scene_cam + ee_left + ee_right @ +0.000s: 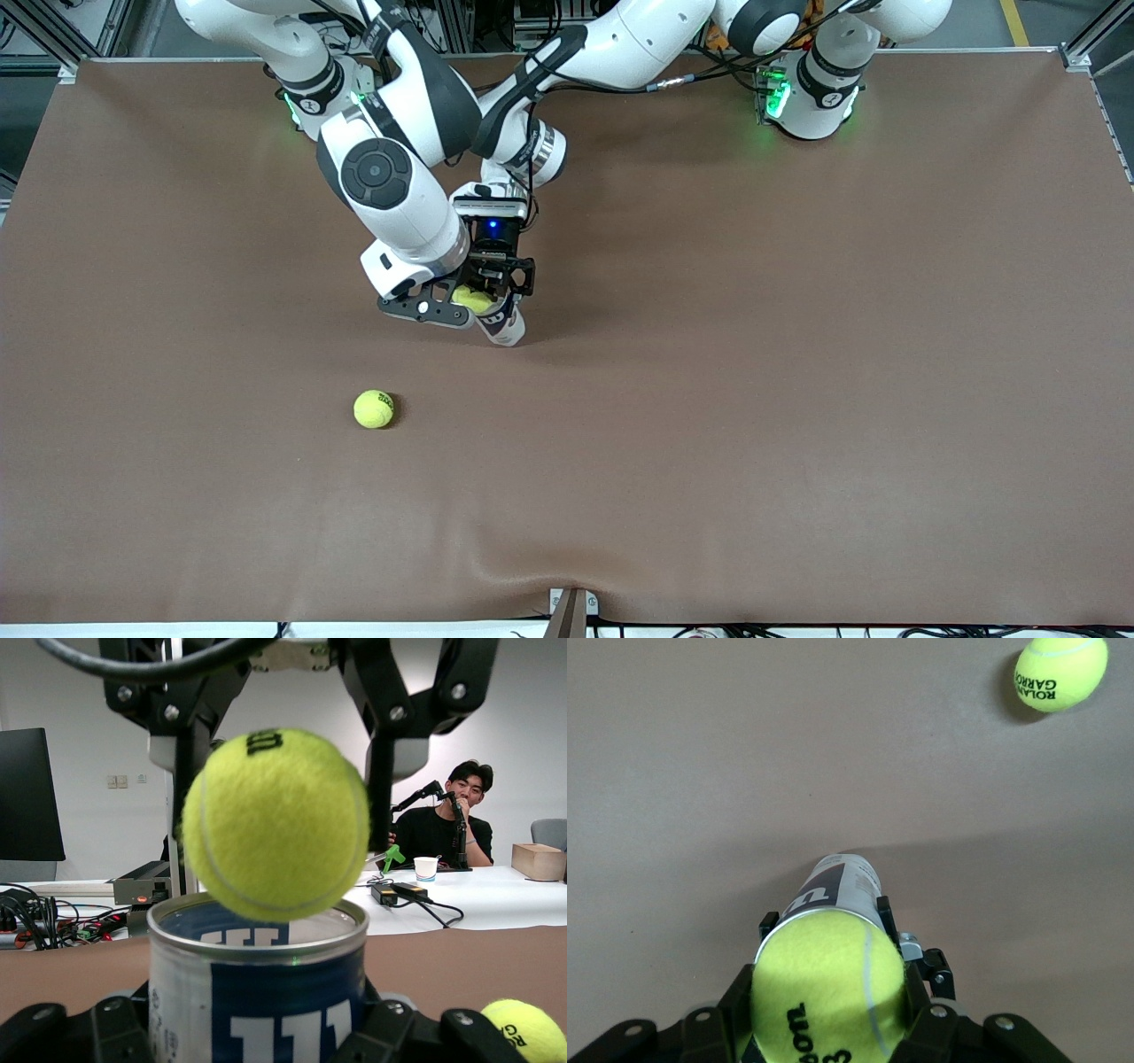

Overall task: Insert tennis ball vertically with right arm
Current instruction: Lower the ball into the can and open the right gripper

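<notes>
While the left pincer (507, 301) grips the upright can (257, 992), the right pincer (469, 301) clamps a tennis ball (276, 824) just above its open mouth; a second ball (373, 409) lies on the table (797, 399), nearer the camera.

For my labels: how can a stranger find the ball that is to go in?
Find the two grippers meeting over the brown table. The left gripper holds an upright can; the tennis ball hangs above its mouth in the right gripper, unlike the loose ball.
</notes>
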